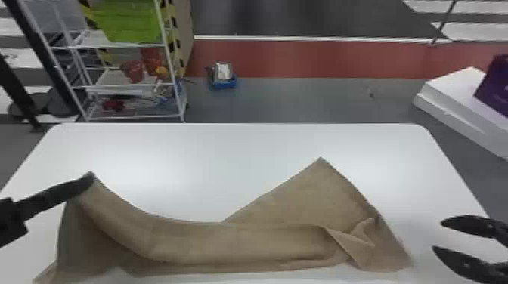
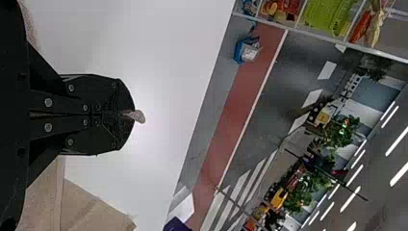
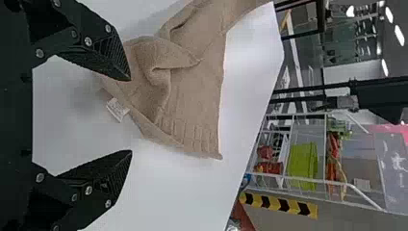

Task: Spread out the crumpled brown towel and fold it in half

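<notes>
We note the left pincer (image 1: 89, 179) clenched on a lifted corner of the brown towel (image 1: 242, 241), rumpled over the desk (image 1: 226, 162), the right pincer (image 1: 437, 235) empty, fingers apart.

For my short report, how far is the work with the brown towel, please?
Spreading looks partly done: the brown towel stretches across the table, though its right end has rumpled folds. In hand: the left tool is shut on one raised corner; the right tool is open, near the right end. Remaining: smoothing it flat, then the fold in half.
</notes>
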Robot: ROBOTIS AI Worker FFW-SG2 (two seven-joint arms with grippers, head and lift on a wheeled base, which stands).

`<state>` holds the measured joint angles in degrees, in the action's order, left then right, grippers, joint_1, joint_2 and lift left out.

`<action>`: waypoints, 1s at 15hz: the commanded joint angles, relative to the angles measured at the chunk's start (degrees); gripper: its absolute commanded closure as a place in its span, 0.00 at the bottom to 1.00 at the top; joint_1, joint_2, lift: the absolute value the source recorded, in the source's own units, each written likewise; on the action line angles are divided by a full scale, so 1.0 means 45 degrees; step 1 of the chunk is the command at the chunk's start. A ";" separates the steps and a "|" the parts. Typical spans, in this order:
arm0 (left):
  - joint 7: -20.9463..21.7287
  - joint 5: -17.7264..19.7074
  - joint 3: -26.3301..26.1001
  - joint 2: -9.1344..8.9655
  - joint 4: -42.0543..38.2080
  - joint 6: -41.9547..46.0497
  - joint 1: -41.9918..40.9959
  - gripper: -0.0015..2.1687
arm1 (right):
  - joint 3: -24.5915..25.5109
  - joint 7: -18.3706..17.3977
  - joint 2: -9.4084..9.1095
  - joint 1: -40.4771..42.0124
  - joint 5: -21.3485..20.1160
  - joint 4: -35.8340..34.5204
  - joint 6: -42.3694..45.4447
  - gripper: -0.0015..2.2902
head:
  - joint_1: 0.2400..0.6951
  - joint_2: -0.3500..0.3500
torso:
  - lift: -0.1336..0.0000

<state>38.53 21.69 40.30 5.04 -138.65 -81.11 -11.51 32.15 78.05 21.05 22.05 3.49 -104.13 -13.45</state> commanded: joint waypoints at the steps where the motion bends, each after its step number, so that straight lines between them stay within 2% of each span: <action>1: 0.0050 0.0003 -0.0009 0.0014 0.0088 0.0064 0.0000 0.58 | 0.0297 0.0061 -0.0049 0.0432 0.0084 0.0484 0.0341 0.18 | 1.00 0.45 | 0.07; 4: 0.0168 0.0003 -0.0009 -0.0045 0.0166 0.0142 -0.0059 0.58 | -0.0074 0.0061 -0.0049 0.0432 -0.0384 0.1363 0.1552 0.18 | 1.00 0.42 | 0.07; 7: 0.0187 0.0062 -0.0009 -0.0045 0.0088 0.0260 -0.0293 0.58 | -0.0777 0.0061 -0.0107 0.0314 -0.0541 0.1539 0.2099 0.21 | 1.00 0.42 | 0.07; 10: 0.0324 0.0081 0.0147 -0.0064 0.0069 0.0299 -0.0449 0.58 | -0.1285 0.0061 -0.0322 0.0217 -0.0697 0.1578 0.2450 0.21 | 1.00 0.46 | 0.07; 13: 0.0460 0.0218 0.0342 -0.0064 0.0029 0.0377 -0.0527 0.58 | -0.1812 0.0061 -0.0361 0.0002 -0.1048 0.1851 0.2607 0.21 | 1.00 0.53 | 0.07; 14: 0.0460 0.0238 0.0342 -0.0064 0.0029 0.0377 -0.0547 0.58 | -0.1988 0.0061 -0.0361 -0.0096 -0.1127 0.1910 0.2567 0.22 | 1.00 0.54 | 0.07; 15: 0.0460 0.0238 0.0342 -0.0064 -0.0010 0.0377 -0.0586 0.58 | -0.2124 0.0061 -0.0381 -0.0232 -0.1263 0.1988 0.2489 0.28 | 1.00 0.56 | 0.07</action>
<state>40.61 22.66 41.75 4.77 -138.53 -79.40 -13.97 23.63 78.05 19.40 21.75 -1.45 -95.66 -1.88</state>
